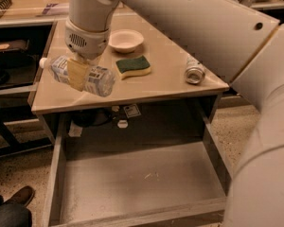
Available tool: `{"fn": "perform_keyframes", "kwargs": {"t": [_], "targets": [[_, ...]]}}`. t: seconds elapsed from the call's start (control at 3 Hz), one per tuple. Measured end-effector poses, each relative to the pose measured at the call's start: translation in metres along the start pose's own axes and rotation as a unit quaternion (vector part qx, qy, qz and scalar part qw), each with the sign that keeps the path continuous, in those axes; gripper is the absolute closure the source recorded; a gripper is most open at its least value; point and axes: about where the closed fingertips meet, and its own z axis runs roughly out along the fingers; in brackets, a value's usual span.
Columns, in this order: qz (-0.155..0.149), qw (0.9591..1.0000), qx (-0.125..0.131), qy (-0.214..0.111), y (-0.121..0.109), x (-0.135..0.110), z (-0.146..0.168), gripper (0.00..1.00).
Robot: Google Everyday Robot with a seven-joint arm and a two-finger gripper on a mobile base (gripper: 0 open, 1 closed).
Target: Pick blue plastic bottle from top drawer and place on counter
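Note:
My gripper [78,74] is shut on the blue plastic bottle [98,81], a clear bottle with a white cap at its left end and a bluish label. The bottle lies sideways in the gripper, held over the left front part of the beige counter [165,82]. One tan finger [76,74] crosses the bottle's middle. The top drawer [139,181] is pulled out below the counter and its grey floor is bare. My white arm runs from the upper right down to the gripper.
On the counter are a white bowl [126,40], a green and yellow sponge [133,65] and a dented silver can [194,72] near the right edge. Dark side shelves [14,60] stand at the left. A shoe [20,196] shows at the bottom left.

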Motion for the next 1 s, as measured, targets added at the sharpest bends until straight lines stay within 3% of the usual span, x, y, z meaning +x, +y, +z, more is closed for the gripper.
{"fn": "perform_keyframes", "kwargs": {"t": [1.0], "targets": [[0.038,0.9984,-0.028,0.029,-0.061,-0.040,0.046,1.00]]}}
